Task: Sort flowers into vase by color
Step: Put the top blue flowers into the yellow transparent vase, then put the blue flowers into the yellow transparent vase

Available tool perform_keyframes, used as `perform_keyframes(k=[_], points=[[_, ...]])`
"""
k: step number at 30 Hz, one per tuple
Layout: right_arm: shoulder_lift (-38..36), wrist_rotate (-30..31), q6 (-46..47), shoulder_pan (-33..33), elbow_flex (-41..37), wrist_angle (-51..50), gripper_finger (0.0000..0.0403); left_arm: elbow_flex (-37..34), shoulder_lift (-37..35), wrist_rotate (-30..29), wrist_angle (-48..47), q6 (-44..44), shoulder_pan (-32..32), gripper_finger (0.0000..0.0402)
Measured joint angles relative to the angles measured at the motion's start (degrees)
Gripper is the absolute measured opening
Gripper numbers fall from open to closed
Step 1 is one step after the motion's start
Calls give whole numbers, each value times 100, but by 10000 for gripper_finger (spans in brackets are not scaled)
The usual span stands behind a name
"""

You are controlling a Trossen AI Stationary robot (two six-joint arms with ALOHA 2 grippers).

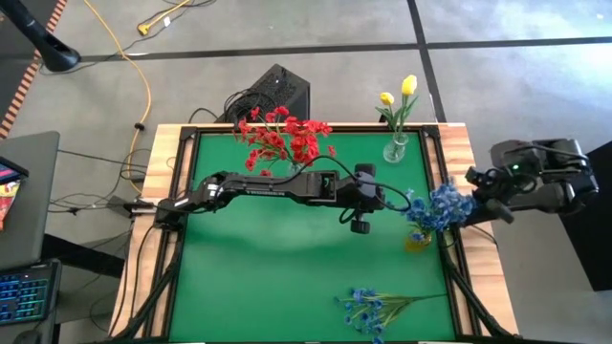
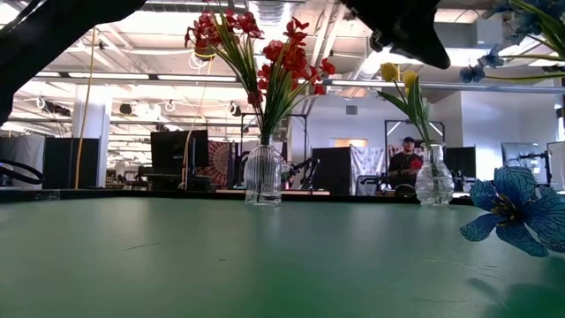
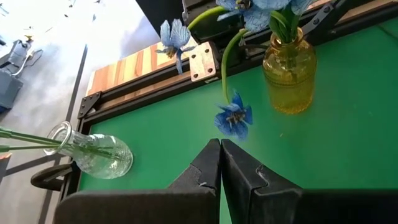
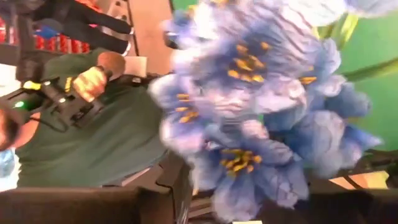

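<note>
Red flowers point(image 1: 285, 139) stand in a clear vase point(image 2: 263, 174) at the far side. Yellow flowers point(image 1: 402, 94) stand in a second clear vase point(image 1: 396, 149) at the far right. Blue flowers point(image 1: 441, 205) stand in an amber vase point(image 3: 289, 71) by the right edge, one bloom point(image 3: 233, 119) drooping toward the mat. Another blue spray point(image 1: 378, 308) lies flat near the front edge. My left gripper point(image 3: 221, 163) is shut and holds nothing, hovering mid-table left of the amber vase. My right gripper point(image 1: 475, 191) is open just right of the blue blooms point(image 4: 249, 124), which fill its wrist view. My right gripper stands close against the blue blooms in the amber vase, coming from the table's right side and slanting down. The blooms hide the fingertips. I cannot tell whether a finger touches them.
A black box point(image 1: 277, 91) sits on the floor beyond the far edge. The table's black frame point(image 1: 449, 258) and wooden border run along the right side, close to the amber vase. A person in a green top point(image 4: 81, 137) is in the right wrist view, beyond the table.
</note>
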Motion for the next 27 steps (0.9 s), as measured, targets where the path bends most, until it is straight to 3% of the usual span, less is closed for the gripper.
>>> perform_keyframes(k=[16, 27], points=[[0, 78, -4, 125, 1303, 46, 165, 0, 0, 220, -235, -4, -97, 0], [-2, 284, -1142, -3, 1496, 664, 165, 0, 0, 964, -561, -37, -545, 0]])
